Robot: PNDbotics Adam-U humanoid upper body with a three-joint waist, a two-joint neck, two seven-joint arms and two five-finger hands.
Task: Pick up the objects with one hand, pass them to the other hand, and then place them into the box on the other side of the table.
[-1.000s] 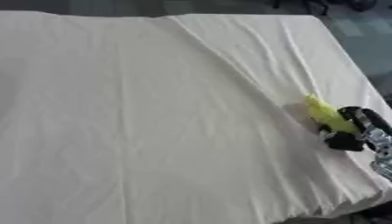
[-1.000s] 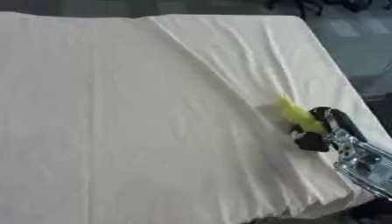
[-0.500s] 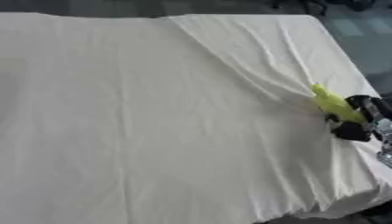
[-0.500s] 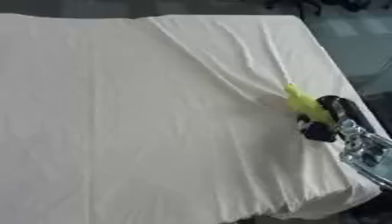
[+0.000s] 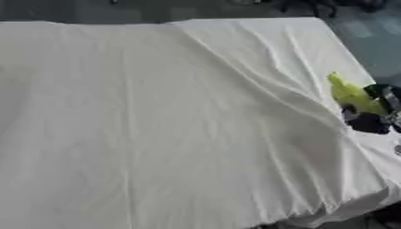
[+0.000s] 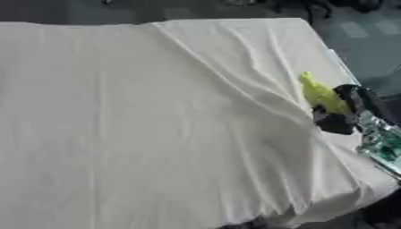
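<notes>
Showing the right hand (image 6: 344, 112) at the right edge of the surface (image 6: 156, 125), with its dark fingers (image 6: 333, 123) curled round a yellow-green object (image 6: 321, 95). The object is elongated and tapers to a point directed toward the far side of the surface; its near end disappears between the fingers and the dark palm. Whether the object's tip rests on the cloth or is held just above it cannot be told. Behind the hand, the silver wrist (image 6: 381, 142) enters from the lower right, beyond the surface's edge.

A white cloth (image 5: 141, 134) covers the whole surface. A long crease (image 5: 258, 80) runs diagonally from the far middle toward the hand, and finer wrinkles spread across the near right corner, where the cloth hangs over the edge. Grey floor (image 6: 368, 49) shows past the right edge of the surface.

The left hand appears in neither eye view.
</notes>
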